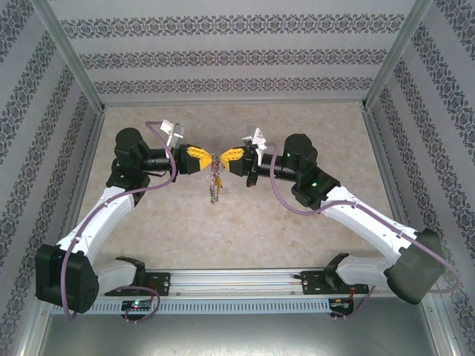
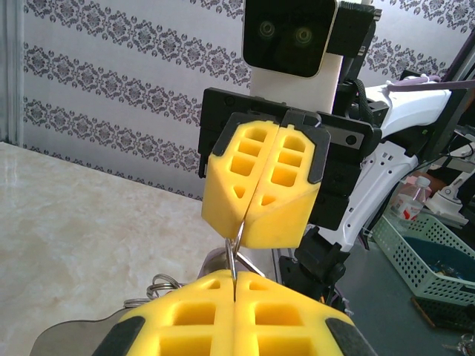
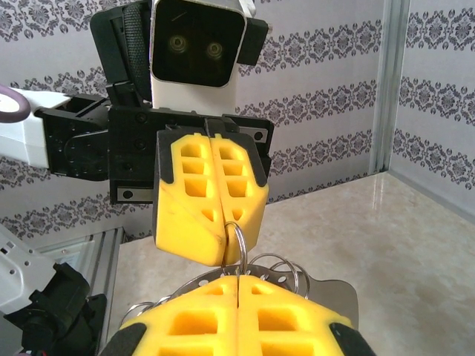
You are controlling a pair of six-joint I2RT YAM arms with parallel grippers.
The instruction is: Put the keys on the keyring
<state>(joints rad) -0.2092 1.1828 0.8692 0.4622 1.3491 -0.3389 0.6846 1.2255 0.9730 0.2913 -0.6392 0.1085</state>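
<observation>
My left gripper [image 1: 210, 160] and right gripper [image 1: 222, 159] meet tip to tip above the middle of the table. Both are shut on one small metal ring of the keyring [image 1: 215, 165], and a bunch of small silvery keys [image 1: 214, 185] dangles under it. In the left wrist view my left gripper [image 2: 234, 276] pinches the thin ring [image 2: 234, 256] edge-on, with the right gripper [image 2: 245, 226] clamped on its far side. In the right wrist view the right gripper [image 3: 237, 280] grips the ring [image 3: 240, 241] opposite the left gripper [image 3: 225, 252]; a perforated grey band [image 3: 194, 280] and further rings [image 3: 286, 267] hang below. No lilac-headed key can be made out.
The beige marbled table [image 1: 297, 222] lies below, enclosed by patterned walls [image 1: 223, 59] on three sides. A metal rail [image 1: 237, 285] runs along the near edge between the arm bases. Off the table, a green basket [image 2: 423, 252] stands beyond the right arm.
</observation>
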